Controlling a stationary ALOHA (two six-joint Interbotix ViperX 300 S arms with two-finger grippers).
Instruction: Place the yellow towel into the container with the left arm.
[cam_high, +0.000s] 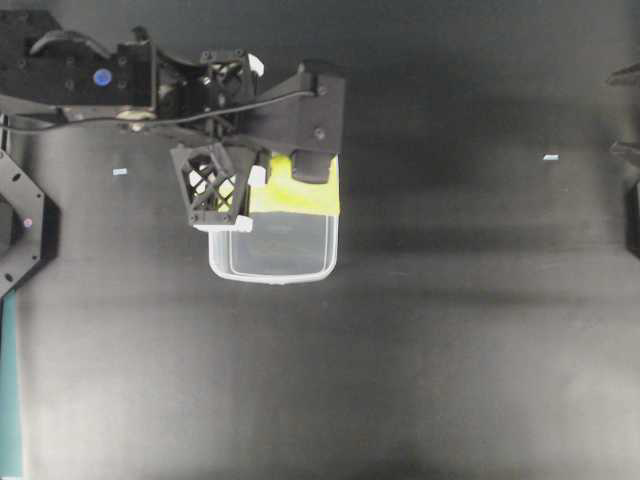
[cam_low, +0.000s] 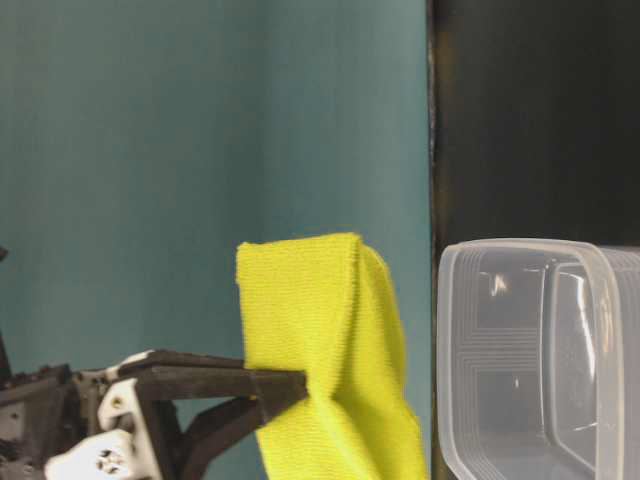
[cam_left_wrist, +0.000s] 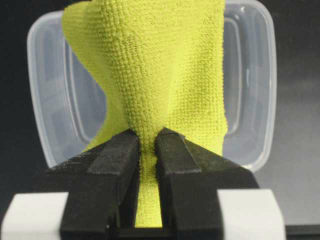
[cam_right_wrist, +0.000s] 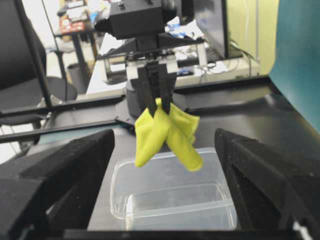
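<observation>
Towel (cam_right_wrist: 167, 131): pinched in left gripper (cam_right_wrist: 157, 97), hanging above tub (cam_right_wrist: 172, 195) rim; lowering and release outstanding; right gripper (cam_right_wrist: 165, 200) wide, idle.

A: Left tool (cam_left_wrist: 147, 150) is clamped on the yellow towel (cam_left_wrist: 155, 65), fingers (cam_left_wrist: 112, 157) pinching a bunched fold.
B: And the container (cam_left_wrist: 250, 85)?
A: Behind the towel, clear tub, rim showing on both sides. It sits on the dark worktop (cam_left_wrist: 295, 150).
</observation>
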